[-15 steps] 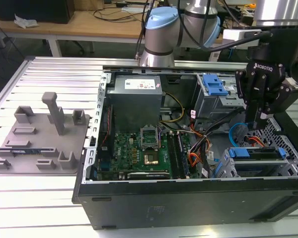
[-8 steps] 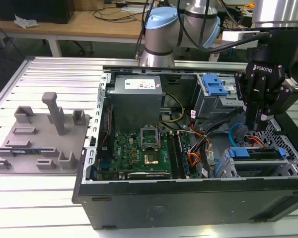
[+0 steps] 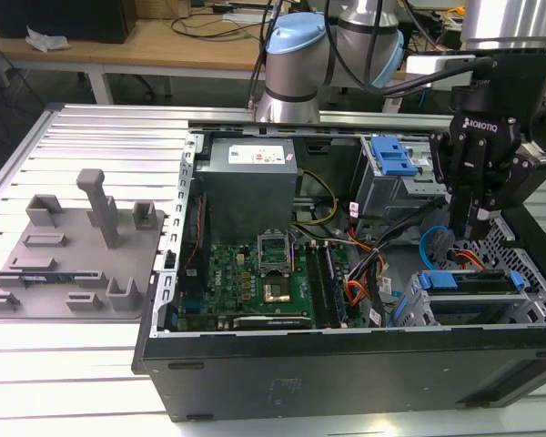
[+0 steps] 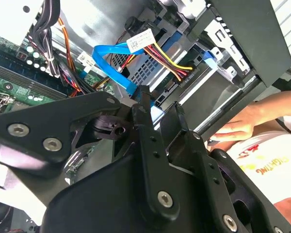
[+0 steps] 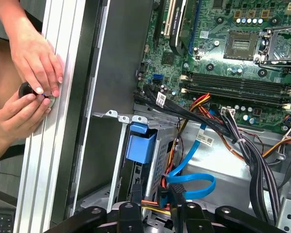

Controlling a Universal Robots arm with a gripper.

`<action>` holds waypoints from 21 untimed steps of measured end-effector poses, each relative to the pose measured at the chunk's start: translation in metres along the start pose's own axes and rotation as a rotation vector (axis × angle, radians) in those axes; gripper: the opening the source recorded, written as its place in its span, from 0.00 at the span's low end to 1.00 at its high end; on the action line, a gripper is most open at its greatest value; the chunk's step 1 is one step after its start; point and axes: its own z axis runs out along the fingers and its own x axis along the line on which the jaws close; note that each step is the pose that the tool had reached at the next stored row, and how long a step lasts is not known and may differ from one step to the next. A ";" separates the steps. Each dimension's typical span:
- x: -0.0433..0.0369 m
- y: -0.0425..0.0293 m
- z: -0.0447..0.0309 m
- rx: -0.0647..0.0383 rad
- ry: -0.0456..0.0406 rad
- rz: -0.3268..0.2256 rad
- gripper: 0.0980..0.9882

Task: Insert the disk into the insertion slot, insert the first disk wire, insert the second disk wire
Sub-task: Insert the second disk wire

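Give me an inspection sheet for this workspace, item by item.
Surface: slotted aluminium table carrying an open computer case.
Job's things: disk in its blue carrier sits in the insertion slot; second disk wire loops near the slot.
Clutter: grey fixture plate with holders, at the exterior view's left of the case.
Grippers: gripper low over the slot, close to the light-blue wire.
Cables: orange and multicoloured bundles and a black bundle inside the case.
Surroundings: person's hands at the table's rail; workbenches behind.
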 end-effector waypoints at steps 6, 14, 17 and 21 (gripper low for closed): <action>-0.0002 0.0000 0.0005 0.000 -0.0001 0.000 0.07; -0.0003 0.0000 0.0005 0.000 0.0003 0.000 0.08; -0.0004 0.0000 0.0006 0.000 0.0003 0.000 0.22; -0.0009 0.0000 0.0020 0.000 0.0003 0.000 0.22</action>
